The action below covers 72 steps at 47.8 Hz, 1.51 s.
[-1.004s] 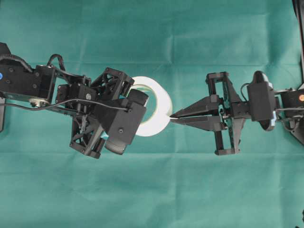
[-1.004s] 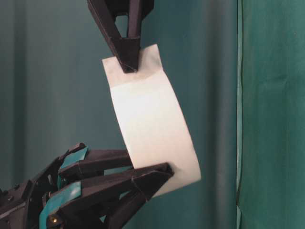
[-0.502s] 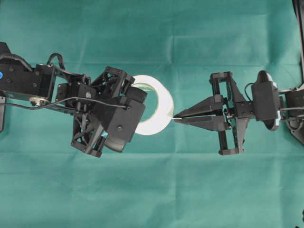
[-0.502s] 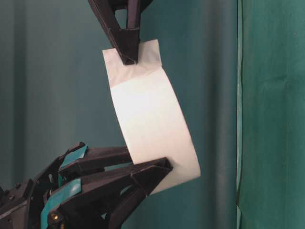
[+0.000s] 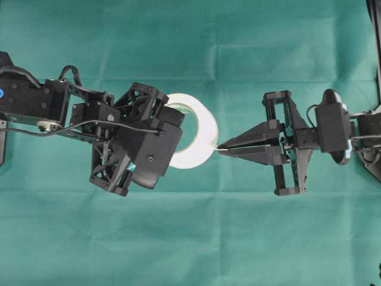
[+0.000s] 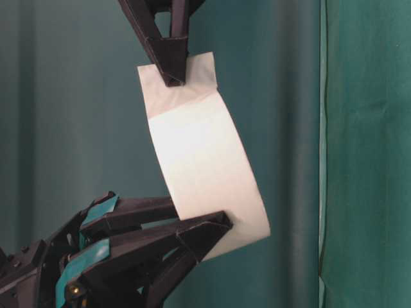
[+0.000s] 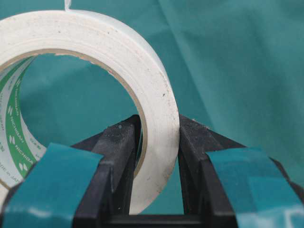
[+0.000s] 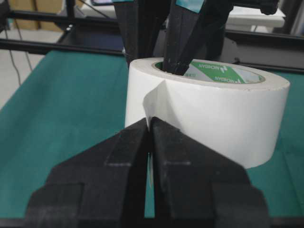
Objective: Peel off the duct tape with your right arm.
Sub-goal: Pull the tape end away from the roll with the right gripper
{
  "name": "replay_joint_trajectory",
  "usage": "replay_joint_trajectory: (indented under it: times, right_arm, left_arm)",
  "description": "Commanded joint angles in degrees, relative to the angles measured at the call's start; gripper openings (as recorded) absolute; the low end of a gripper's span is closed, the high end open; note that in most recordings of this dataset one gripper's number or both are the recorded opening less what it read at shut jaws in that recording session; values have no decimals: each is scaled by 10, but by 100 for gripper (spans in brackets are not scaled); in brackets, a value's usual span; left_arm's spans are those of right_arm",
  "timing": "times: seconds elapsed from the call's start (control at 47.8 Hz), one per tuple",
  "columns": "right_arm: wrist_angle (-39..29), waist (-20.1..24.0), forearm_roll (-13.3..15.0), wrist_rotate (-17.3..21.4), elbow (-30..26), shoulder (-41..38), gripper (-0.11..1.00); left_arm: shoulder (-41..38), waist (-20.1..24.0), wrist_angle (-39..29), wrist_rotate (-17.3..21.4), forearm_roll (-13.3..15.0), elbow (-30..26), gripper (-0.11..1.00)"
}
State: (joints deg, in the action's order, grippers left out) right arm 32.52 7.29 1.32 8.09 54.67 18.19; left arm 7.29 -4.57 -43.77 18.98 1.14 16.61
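Cloth [image 5: 250, 47] in green covers the whole work surface, creased in a few straight fold lines and bare on every side of the two arms — above, below and between them in the overhead view. A dark frame edge [image 5: 374, 47] runs down the far right border of that view. The duct tape [image 5: 199, 134] hangs above the cloth near the middle, left of centre, held by the left gripper [image 7: 156, 142]: one black finger sits inside the core and the other against the outer face, pinching the roll's wall between them, with teal pads [image 7: 52, 180] further back on the fingers. The right gripper [image 5: 221, 147] comes in from the right, its two pointed black fingers pressed together on the loose end [image 6: 176, 80] of the tape, right at the roll's near side. From table level the end shows as a flat white tab lifted from the roll, with a faint crease across it below the fingertips. The roll is white with a slightly cream edge, its winding tidy; the inner core [image 8: 223, 71] is white with green printed lettering.
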Motion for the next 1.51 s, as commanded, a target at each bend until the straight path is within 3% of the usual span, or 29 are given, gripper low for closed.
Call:
replay_joint_trajectory:
  times: [0.0, 0.418, 0.69, 1.485]
  right_arm:
    - [2, 18, -1, 2, -11, 6, -10]
    - [2, 18, -11, 3, -42, -19, -10]
    - [-2, 20, -11, 27, -51, -20, -10]
    - [-4, 48, -11, 28, -88, -54, -10]
  left_arm:
    - [13, 21, 1, -7, -3, -7, 21]
    - [12, 25, 8, -7, -4, 4, 21]
    - [13, 31, 14, -7, -4, 16, 21]
    - [13, 42, 16, -7, -4, 20, 21]
